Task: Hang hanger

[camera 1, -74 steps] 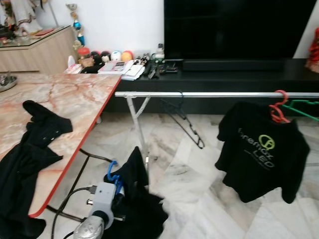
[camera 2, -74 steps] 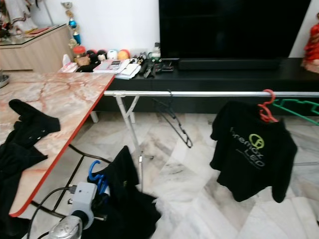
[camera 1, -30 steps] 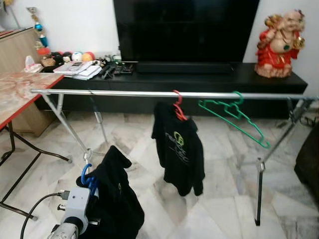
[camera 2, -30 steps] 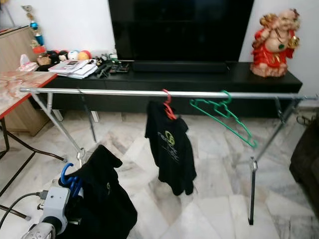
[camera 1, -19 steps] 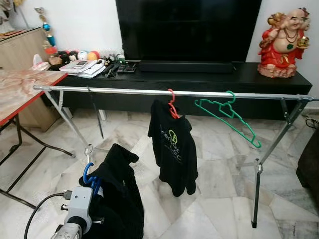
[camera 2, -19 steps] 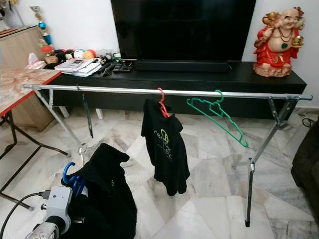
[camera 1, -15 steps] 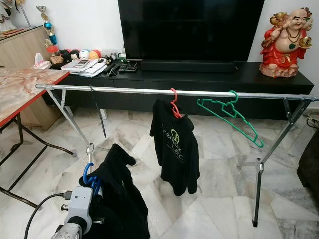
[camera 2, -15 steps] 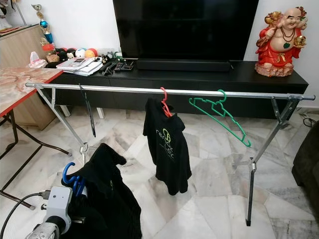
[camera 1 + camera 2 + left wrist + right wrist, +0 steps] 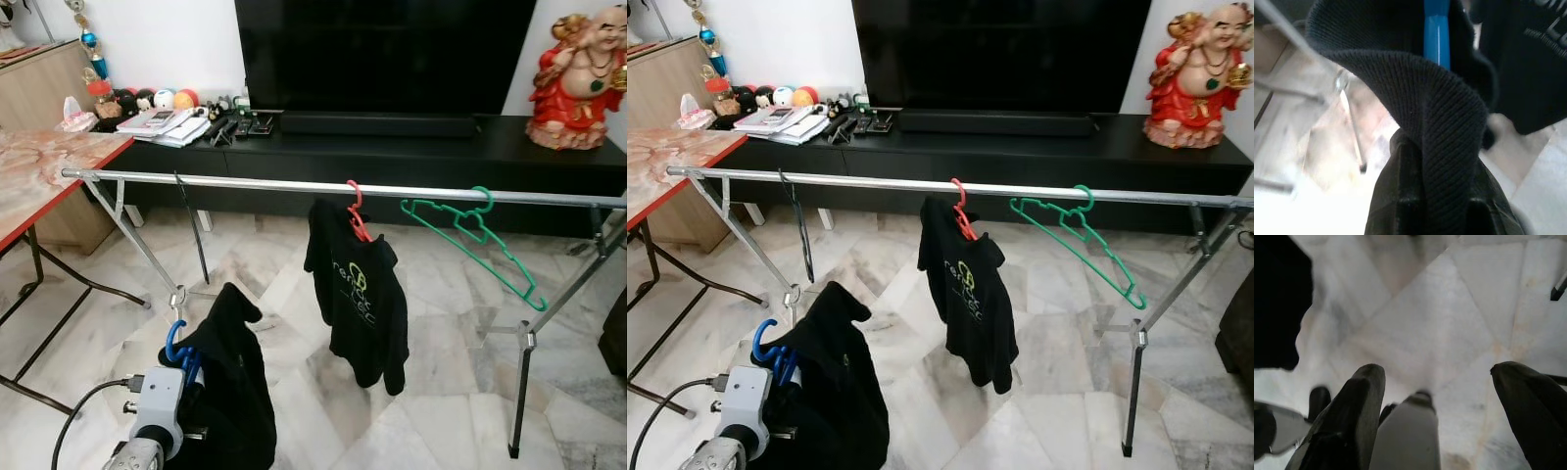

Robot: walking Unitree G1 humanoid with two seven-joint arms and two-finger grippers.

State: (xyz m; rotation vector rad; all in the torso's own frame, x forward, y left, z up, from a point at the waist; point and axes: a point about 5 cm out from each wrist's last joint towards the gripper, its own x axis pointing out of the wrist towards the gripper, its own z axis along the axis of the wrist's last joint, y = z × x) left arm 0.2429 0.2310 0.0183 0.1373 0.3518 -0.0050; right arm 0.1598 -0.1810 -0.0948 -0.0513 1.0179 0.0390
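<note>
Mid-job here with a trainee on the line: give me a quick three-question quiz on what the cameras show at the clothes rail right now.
1. True or false: the green hanger on the rail carries a shirt.
2. The left gripper holds a black garment on a hanger of which colour? A red, B blue, C green.
3. Fill in: the right gripper hangs ____ above the floor.

Key: 1 false, it is bare. 2 B, the blue hanger. 3 open.
</note>
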